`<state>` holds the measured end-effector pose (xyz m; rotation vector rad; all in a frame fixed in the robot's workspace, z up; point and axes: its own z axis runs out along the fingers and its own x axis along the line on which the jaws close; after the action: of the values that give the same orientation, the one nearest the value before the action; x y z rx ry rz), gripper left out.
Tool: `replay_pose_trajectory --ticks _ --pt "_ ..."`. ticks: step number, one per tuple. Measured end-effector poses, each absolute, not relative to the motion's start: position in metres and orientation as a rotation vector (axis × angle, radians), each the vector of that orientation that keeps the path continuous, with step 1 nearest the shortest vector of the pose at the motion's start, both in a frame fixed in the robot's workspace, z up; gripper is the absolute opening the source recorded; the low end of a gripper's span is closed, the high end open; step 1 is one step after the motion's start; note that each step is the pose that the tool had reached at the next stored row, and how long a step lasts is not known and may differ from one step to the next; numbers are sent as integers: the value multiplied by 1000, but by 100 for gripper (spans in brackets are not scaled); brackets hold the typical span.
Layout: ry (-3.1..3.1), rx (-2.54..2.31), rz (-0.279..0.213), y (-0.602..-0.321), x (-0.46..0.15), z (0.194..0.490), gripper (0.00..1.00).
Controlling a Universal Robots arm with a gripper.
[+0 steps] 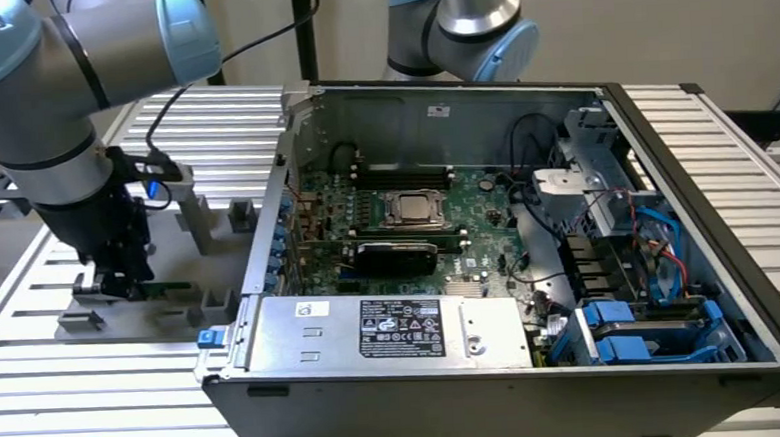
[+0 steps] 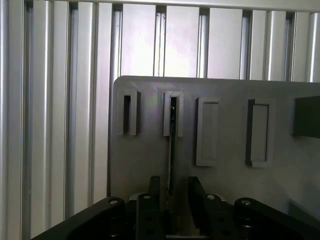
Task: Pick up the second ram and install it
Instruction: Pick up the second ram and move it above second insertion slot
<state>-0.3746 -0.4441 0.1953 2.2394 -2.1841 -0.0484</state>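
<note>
**At the parts fixture: gripper straddling the second ram, pickup not yet made**

On the exterior view's left, beside the open computer case point(image 1: 710, 212), the arm is holding the gripper point(image 1: 113, 283) low over the grey parts fixture point(image 1: 128, 317) on the slatted aluminium table point(image 1: 51, 376). The second ram point(image 1: 166, 287) is showing there as a small green edge just beside the gripper.

In the wrist view the second ram point(image 2: 171, 150) is standing on edge in a narrow slot of the fixture point(image 2: 140, 160), running down into the gripper point(image 2: 172, 187). The fingers point(image 2: 155, 195) are sitting one on each side of it, narrowly parted, with a gap showing on one side, so I am judging them not yet clamped.

The task is looking to be at the grasping step. The stick is not yet lifted, and carrying it to the motherboard point(image 1: 484, 214), well apart inside the case, and seating it are both left to do.
</note>
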Motion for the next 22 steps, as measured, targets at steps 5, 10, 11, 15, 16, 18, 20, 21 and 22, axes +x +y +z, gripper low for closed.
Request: replay_pose_trajectory --ticks 5,10,11,15,16,18,20,21,22 --pt "-2184 2239 -48 -444 -375 195 27" --pt "-2186 2237 -48 -444 -375 195 13" --pt "-2188 2236 -48 -444 -375 195 13" --pt "-2208 2216 -49 -444 -375 195 13" --pt "-2215 2209 -49 -444 -374 195 13" --pt "-2222 2202 -49 -444 -375 195 13" --pt "-2222 2202 -49 -444 -375 195 13" --pt "-2222 2202 -49 -444 -375 195 13" --pt "-2222 2202 -49 -444 -375 195 13"
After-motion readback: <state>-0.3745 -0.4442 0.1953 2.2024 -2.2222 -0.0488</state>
